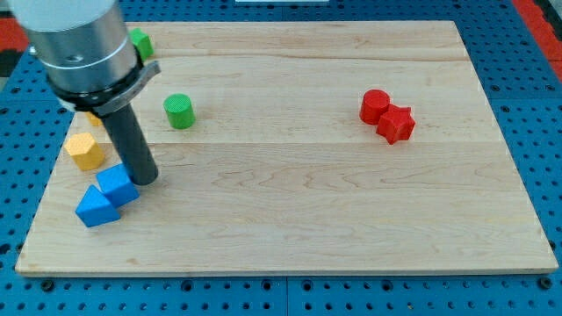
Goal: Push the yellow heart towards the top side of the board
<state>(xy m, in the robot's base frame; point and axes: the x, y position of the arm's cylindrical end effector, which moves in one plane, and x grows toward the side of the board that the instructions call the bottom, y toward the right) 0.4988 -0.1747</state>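
Observation:
My tip (145,180) rests on the board just right of a blue cube (116,184), touching or nearly touching it. A blue triangular block (94,209) lies against the cube's lower left. A yellow hexagon-like block (85,150) sits left of the rod. A small piece of another yellow block (92,118) shows above it, mostly hidden behind the rod and the arm body; its shape cannot be made out. A clear yellow heart shape does not show.
A green cylinder (179,111) stands right of the rod. Another green block (140,41) peeks out beside the arm body at the top left. A red cylinder (374,105) and a red star (397,124) touch at the right. The board's (307,211) left edge is close.

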